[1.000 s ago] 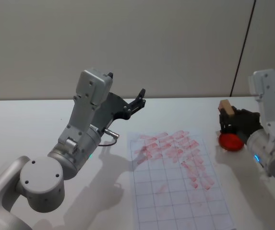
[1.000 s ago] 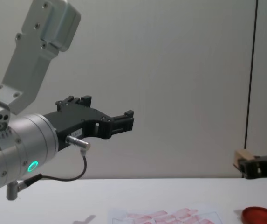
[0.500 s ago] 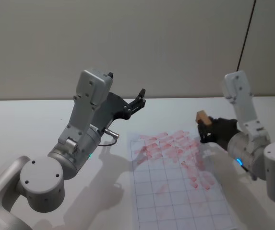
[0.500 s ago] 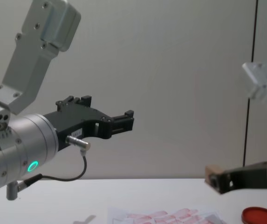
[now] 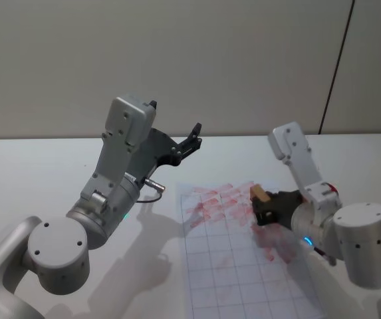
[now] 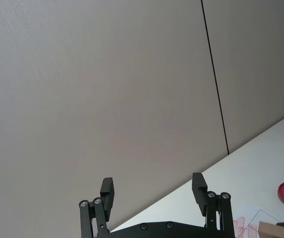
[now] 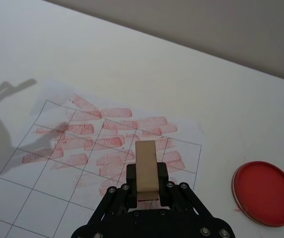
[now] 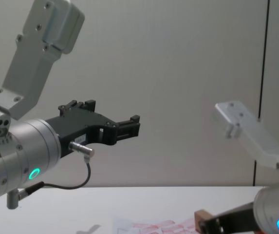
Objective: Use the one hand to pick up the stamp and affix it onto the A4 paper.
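My right claw (image 7: pixel 146 188) grips the stamp (image 7: pixel 146 163) above the A4 paper (image 7: pixel 32 198); a second ago it was over the red ink pad (image 7: pixel 265 192). My left claw (image 6: pixel 152 184) is wide open, raised.

Head view looks down on the white gridded paper sheet with pink-red prints (image 5: pixel 237 279); chest view sits low, facing the grey wall (image 8: pixel 178 73). Right wrist view hangs close over that sheet — sharing the round red pad (image 7: pixel 265 192) with the upward-tilted left wrist view.

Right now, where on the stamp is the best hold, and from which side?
Its two long flat sides, near the back end, approached along its length, as the right gripper holds the stamp: the block is narrow and straight-sided, and its far end juts free over the A4 paper.
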Controlling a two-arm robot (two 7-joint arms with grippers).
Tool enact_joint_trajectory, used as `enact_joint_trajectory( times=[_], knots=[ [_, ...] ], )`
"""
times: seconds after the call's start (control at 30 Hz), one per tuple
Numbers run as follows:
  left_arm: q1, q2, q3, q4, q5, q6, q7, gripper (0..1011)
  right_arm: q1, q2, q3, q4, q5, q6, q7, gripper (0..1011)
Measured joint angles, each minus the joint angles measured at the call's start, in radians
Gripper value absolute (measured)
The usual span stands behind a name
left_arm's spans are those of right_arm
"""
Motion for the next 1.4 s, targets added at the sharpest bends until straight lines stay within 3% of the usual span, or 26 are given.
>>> enact_joint_trajectory(
  times=[0.8,1.13,1.4],
  knots=[
    [0.000,0.000,0.000,0.000,0.000,0.000,0.000,1001,0.030,-0.028,-0.013,0.115,-0.048,0.008,0.029,219],
    [0.000,0.000,0.000,0.000,0.000,0.000,0.000,1001,0.031,-0.031,-0.012,0.136,-0.045,0.005,0.030,219],
    [0.000,0.000,0.000,0.000,0.000,0.000,0.000,1001,0.030,-0.034,-0.002,0.146,-0.018,-0.005,0.024,219]
  ],
)
